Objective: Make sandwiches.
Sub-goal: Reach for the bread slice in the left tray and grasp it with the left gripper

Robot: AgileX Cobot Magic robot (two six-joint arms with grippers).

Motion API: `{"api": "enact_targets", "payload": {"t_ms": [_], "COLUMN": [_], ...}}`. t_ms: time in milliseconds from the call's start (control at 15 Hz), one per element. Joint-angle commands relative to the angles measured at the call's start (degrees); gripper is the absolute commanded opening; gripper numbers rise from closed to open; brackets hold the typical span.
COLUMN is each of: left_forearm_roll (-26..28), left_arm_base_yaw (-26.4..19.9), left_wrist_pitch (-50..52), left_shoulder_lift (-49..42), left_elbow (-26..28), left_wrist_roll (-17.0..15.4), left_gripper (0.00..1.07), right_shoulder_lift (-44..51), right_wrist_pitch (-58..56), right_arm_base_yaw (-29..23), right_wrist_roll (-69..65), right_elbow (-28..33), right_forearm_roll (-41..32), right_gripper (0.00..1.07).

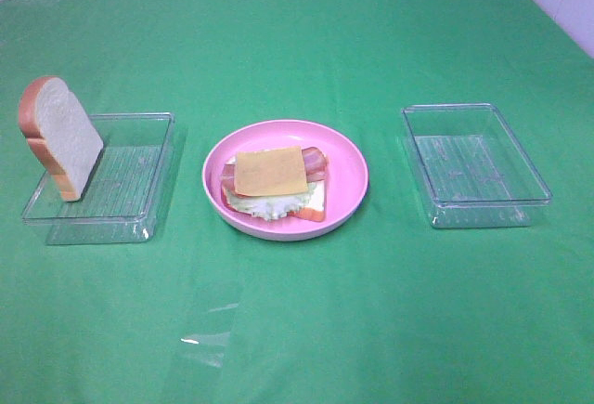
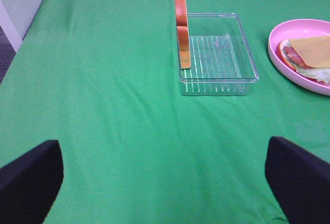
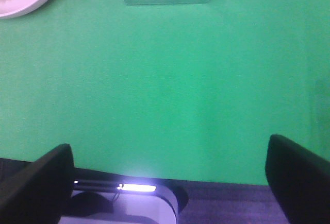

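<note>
a: the cloth [image 1: 306,330] is plain bright green; the plate [image 1: 348,158] is pink, no pattern.

b: and on it — a yellow-orange cheese slice [image 1: 269,171]; reddish-brown bacon [image 1: 316,161]; pale green lettuce [image 1: 269,205]; white bread [image 1: 317,202] with an orange-brown crust.

a: the standing bread slices [image 1: 65,139] — white faces, orange-brown crust; both trays, left [image 1: 139,176] and right [image 1: 483,167], are clear with ribbed lines on the floor.

b: the fingers [image 2: 296,180] are black.
</note>
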State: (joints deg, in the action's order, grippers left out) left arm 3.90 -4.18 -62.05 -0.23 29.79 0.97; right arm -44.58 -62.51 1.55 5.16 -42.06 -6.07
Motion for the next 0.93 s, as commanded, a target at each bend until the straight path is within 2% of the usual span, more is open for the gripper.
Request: {"api": "enact_targets", "payload": {"t_ms": [67,200,267,333,533,667,933], "left_forearm_roll": [-0.17,-0.06,0.11,0.23,0.23,0.23,0.17], "left_arm_base_yaw": [0.0,0.0,0.0,0.0,0.0,0.0,0.0], "left_wrist_pitch": [0.57,0.57,0.57,0.57,0.57,0.57,0.57], "left_shoulder_lift": [-0.92,-0.92,-0.92,-0.92,-0.92,-0.92,-0.17], "left_elbow": [-0.23,-0.23,-0.23,-0.23,-0.23,-0.23,-0.23], "left_wrist_roll": [0.0,0.0,0.0,0.0,-0.11,-0.11,-0.23], "left_gripper": [0.98,0.98,0.98,0.98,0.98,0.98,0.98], "right_shoulder_lift": [13.12,23.32,25.21,32.83,40.79,46.7,46.58], "right_wrist_pitch": [0.63,0.63,0.57,0.0,-1.03,-1.03,-1.03], "right_arm_base_yaw": [-0.06,-0.06,-0.06,-0.06,-0.06,-0.06,-0.06], "right_wrist_roll": [-0.06,-0.06,-0.06,-0.06,-0.06,-0.06,-0.23], "right_elbow": [5.5,8.71,9.45,11.75,15.7,16.1,16.1], "right_forearm_roll": [-0.11,0.0,0.0,0.06,-0.06,-0.57,-0.52], "right_gripper": [0.96,0.96,0.96,0.96,0.96,0.96,0.96]}}
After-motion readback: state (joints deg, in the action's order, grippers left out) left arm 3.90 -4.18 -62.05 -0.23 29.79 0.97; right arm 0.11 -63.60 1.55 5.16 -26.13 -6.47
